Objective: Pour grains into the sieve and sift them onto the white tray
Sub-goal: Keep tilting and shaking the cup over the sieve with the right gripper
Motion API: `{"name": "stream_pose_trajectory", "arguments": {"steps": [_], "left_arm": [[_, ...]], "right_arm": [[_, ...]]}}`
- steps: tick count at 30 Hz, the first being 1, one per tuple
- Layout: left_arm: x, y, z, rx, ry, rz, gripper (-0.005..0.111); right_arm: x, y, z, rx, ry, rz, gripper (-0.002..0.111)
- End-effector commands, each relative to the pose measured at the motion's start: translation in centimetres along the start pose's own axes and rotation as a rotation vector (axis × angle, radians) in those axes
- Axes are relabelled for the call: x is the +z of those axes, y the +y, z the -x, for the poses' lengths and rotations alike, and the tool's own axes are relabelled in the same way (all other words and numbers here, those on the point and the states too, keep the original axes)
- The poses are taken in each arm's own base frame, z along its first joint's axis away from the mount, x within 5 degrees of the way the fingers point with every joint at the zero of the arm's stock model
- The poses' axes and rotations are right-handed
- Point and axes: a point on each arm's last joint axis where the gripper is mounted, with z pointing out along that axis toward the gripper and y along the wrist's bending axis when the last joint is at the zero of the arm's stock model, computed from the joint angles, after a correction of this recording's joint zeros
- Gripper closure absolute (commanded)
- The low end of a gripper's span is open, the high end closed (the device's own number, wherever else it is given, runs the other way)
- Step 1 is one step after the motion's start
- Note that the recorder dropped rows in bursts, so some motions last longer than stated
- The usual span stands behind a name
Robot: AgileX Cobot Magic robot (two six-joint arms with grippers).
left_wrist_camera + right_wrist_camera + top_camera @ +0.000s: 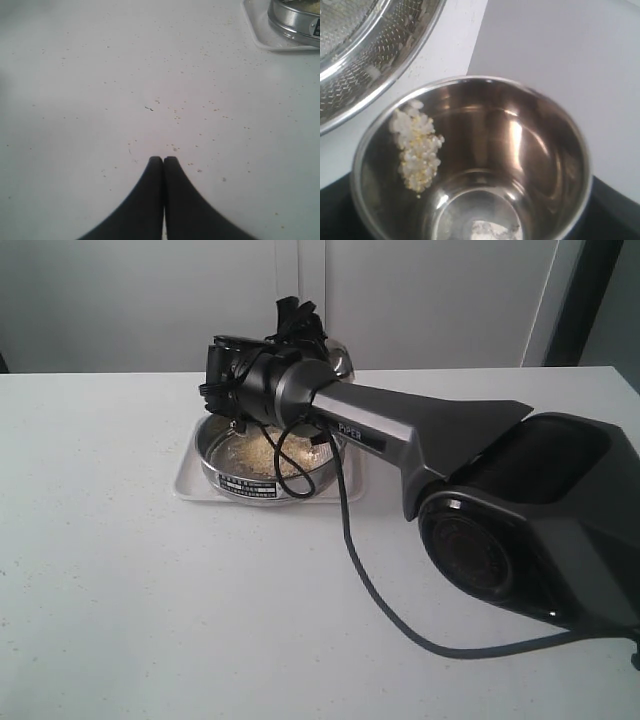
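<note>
Nearest, the left gripper (163, 159) hangs over the speckled table (100, 75), its fingers pressed together on nothing. Further on, the sieve (262, 485) sits on the white tray (188, 478) with a pale heap of grains (262, 452) on its mesh. Beyond it the right gripper (298, 322) is clamped on the steel cup (520, 140), where a small clump clings to the wall. Pouring looks nearly finished; next the cup needs a steeper tilt over the mesh, then the sieve wants shaking
</note>
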Motion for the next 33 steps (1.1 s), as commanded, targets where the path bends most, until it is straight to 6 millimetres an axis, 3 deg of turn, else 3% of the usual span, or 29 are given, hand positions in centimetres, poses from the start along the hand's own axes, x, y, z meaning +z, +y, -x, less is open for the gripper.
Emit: {"name": "stream_pose_trajectory", "arguments": {"steps": [1,19,33], "left_arm": [[0.0,0.0,-0.1,-0.007,0.0,-0.001,0.107],[0.0,0.0,-0.1,-0.007,0.0,-0.001,0.107],[0.0,0.0,-0.1,-0.007,0.0,-0.001,0.107]], "right_arm": [[-1.1,-0.9,-0.1,-0.149,0.002,-0.036,0.108],[-0.7,-1.8,-1.2,-0.367,0.101,-0.104,0.108],[-0.6,-1.5,-0.8,-0.273,0.054,-0.089,0.108]]}}
